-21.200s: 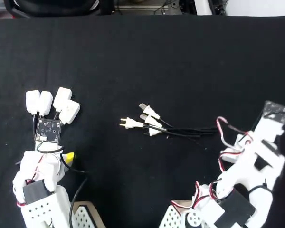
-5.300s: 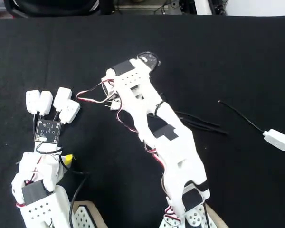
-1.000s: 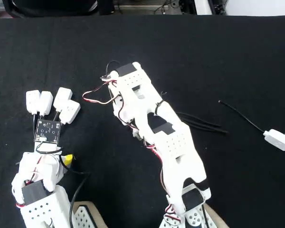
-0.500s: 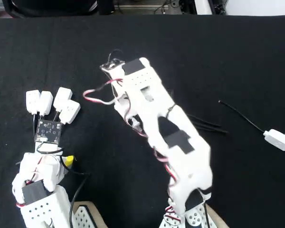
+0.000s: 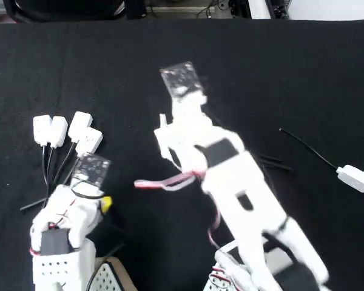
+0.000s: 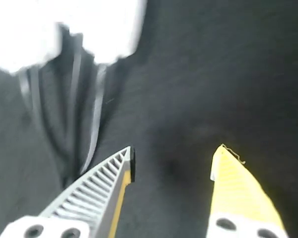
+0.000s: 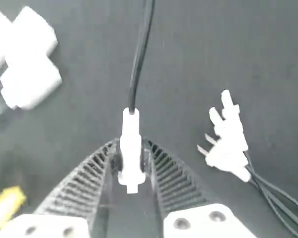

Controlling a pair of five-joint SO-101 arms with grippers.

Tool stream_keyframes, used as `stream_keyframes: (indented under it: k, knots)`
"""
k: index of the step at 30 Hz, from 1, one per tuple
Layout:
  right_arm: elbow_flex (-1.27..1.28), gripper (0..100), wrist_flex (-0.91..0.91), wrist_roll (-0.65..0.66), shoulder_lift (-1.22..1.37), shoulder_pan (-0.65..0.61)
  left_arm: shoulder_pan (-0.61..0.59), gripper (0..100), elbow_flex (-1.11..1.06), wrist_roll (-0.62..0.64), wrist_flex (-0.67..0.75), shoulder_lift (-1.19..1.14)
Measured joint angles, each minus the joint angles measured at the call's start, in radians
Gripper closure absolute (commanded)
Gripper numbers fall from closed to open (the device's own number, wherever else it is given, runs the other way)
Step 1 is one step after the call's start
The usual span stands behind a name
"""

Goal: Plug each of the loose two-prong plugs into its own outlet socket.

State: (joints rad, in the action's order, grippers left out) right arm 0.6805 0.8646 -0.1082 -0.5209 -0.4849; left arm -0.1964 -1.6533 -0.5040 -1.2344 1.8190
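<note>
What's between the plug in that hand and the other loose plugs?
Bare black cloth, seen in the right wrist view, separates the plug in the right hand from the loose plugs.

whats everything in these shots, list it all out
outlet sockets: 4, white, clustered at the table's left side
socket block: 1, white, on a black cable, at the table's right edge
loose plugs: two or three, white, bunched on the cloth
held plug: 1, white, black cable, in the right tool
table cloth: 1, black
left tool: 1, white and yellow, open, near the sockets
right tool: 1, shut on the held plug
</note>
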Motion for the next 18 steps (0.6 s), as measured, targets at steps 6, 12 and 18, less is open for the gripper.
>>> stream_keyframes:
  k: [6,12,18]
  knots:
    - [0.341,98.6,-0.385,-0.160,-0.250,-0.061,0.153,74,0.000,0.138,0.149,0.000]
    - [0.609,98.6,-0.694,-0.253,-0.388,-0.109,0.232,74,0.000,0.295,0.318,0.000]
    - [0.694,98.6,-0.819,-0.324,-0.413,-0.109,0.379,74,0.034,0.304,0.311,0.000]
